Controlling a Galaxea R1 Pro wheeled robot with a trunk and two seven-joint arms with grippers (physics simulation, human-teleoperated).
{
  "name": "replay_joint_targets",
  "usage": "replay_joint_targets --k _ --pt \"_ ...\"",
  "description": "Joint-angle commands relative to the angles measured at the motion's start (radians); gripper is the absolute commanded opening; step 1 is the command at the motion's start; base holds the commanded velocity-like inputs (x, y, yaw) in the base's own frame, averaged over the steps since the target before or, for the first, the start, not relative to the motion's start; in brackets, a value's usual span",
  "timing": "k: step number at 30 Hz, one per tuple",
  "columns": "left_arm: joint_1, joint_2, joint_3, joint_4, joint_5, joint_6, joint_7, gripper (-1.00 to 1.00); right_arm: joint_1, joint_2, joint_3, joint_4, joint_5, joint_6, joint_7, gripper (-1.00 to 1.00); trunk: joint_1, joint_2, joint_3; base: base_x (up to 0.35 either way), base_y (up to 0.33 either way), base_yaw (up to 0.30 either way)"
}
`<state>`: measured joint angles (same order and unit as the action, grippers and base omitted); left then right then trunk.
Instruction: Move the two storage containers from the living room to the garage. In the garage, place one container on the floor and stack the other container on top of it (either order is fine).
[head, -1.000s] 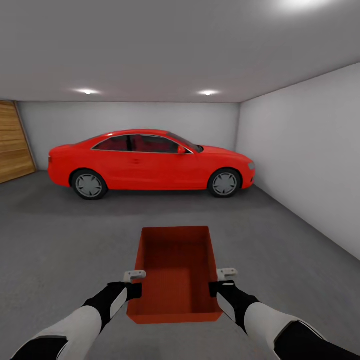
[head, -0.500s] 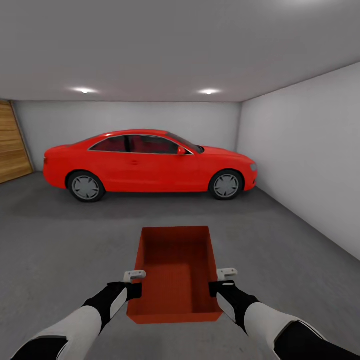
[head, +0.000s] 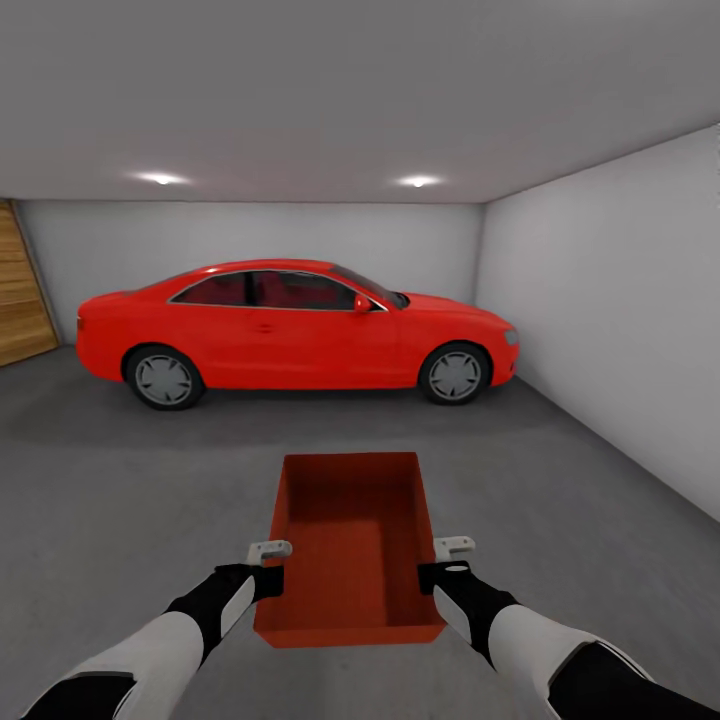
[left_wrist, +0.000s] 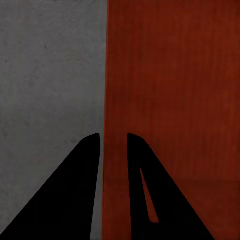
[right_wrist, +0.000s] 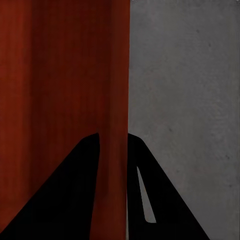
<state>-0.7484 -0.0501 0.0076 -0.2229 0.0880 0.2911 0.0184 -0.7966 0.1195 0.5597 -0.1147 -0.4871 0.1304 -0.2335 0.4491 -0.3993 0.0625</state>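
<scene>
Storage container (head: 350, 545): orange-red, open top up, long axis pointing away toward red car (head: 290, 330); held above garage floor (head: 120, 480). Left tool (head: 272, 565) and right tool (head: 440, 562) clamped on its side walls.

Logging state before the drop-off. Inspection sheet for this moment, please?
Surface: grey concrete floor, bare around the robot.
Job's things: one red bin, open top, empty, carried between both hands; its walls show in both wrist views.
Clutter: nothing seen.
Hands: left hand shut on the bin's left wall; right hand shut on its right wall.
Cables: nothing seen.
Surroundings: red car parked ahead, side-on; wood door at far left; white wall on the right.
</scene>
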Motion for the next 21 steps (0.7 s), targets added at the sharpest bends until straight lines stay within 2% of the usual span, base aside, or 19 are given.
replay_joint_targets --k 1,21 --pt "0.000 -0.001 -0.006 -0.004 -0.022 -0.023 0.017 -1.00 0.000 0.003 0.039 0.000 -0.034 0.006 0.000 -1.00 0.001 -0.001 0.000 0.322 0.000 -0.119" --pt "0.000 -0.001 -0.006 -0.004 -0.022 -0.023 0.017 -1.00 0.000 0.004 0.039 0.000 -0.034 0.006 0.000 -1.00 0.001 -0.001 0.000 0.322 0.000 -0.240"
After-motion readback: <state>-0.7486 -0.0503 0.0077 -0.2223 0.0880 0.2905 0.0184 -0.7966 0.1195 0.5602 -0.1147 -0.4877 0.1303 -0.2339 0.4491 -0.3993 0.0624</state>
